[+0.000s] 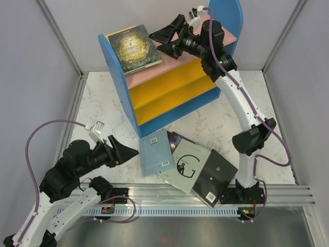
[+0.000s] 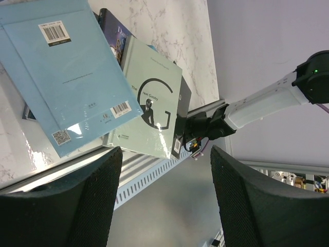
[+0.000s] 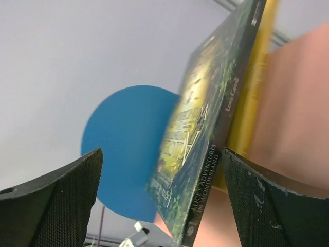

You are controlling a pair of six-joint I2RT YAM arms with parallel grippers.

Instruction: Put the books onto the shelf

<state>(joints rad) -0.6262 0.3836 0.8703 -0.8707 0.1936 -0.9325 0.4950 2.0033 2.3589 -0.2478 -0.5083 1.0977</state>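
Overhead, a small bookcase shelf [image 1: 169,85] with blue arched sides, a pink top board and two yellow lower boards stands on a white marble table [image 1: 108,103]. On the shelf's pink top board a dark green copy of Alice's Adventures in Wonderland [image 1: 134,49] lies on a yellow book [image 3: 252,87], towards the shelf's left side panel. The right gripper [image 1: 157,41] is over the same board, just beside the green book. Its jaws stand wide open on either side of the book's corner and clamp nothing.

In front of the shelf, on the table, four more books lie in an overlapping pile: a light blue paperback [image 1: 156,152] with its back cover up, a pale grey Great Gatsby [image 1: 190,163] with a large G, a black book [image 1: 216,177], and a dark book [image 1: 177,138] mostly hidden beneath them. The left gripper [image 1: 128,153] hangs in front of the shelf's left side, just left of the pile, its jaws open and empty.
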